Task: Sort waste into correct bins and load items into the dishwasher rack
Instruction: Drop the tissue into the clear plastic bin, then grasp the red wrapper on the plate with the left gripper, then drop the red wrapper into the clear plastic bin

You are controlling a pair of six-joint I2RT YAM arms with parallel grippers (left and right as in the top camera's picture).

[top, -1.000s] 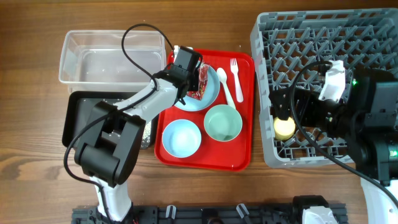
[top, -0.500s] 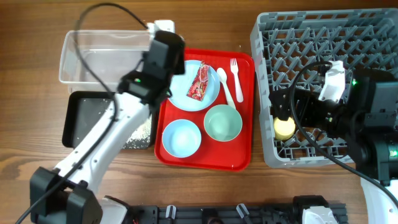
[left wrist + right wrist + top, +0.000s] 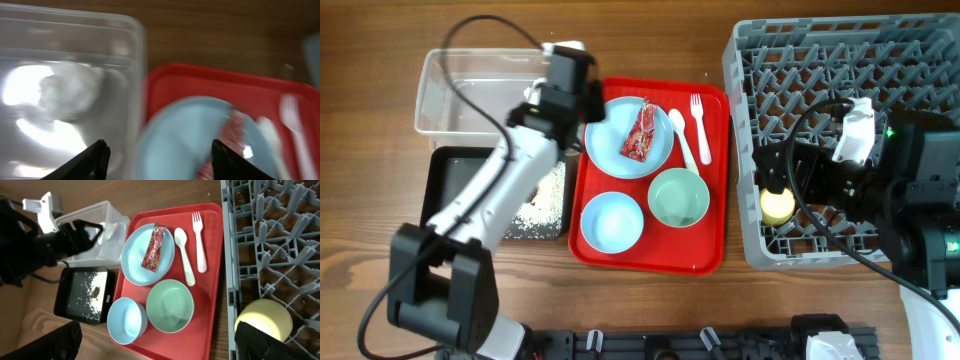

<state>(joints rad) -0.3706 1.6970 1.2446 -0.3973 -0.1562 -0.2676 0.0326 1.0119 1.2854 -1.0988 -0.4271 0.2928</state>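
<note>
Left gripper (image 3: 159, 151) hangs with its 2 fingers spread wide and nothing between them, above the line where the clear tub (image 3: 430, 100) meets the red tray (image 3: 705, 240). The left wrist view is blurred, but a crumpled white tissue ball (image 3: 65, 92) shows inside the tub.

On the red tray, the light blue plate (image 3: 615, 135) sits at the back left corner. The red snack wrapper (image 3: 639, 133) lies on it, slightly tilted. The white spoon (image 3: 682, 136) and the white fork (image 3: 700, 126) lie side by side just right of the plate, directly on the tray. In front of the plate stand the small blue bowl (image 3: 611, 222) and, to its right, the mint green bowl (image 3: 679, 197), close together.

The black tray (image 3: 450, 190) sits in front of the tub, touching the red tray's left edge. White rice grains (image 3: 535, 212) are scattered over its right part, with a small brown bit among them.

Right gripper (image 3: 157, 330) is over the left side of the grey rack (image 3: 800, 50), its 2 fingers far apart and empty. The yellow cup (image 3: 778, 206) rests in the rack near the left wall. Whether the fingers touch it cannot be told.
</note>
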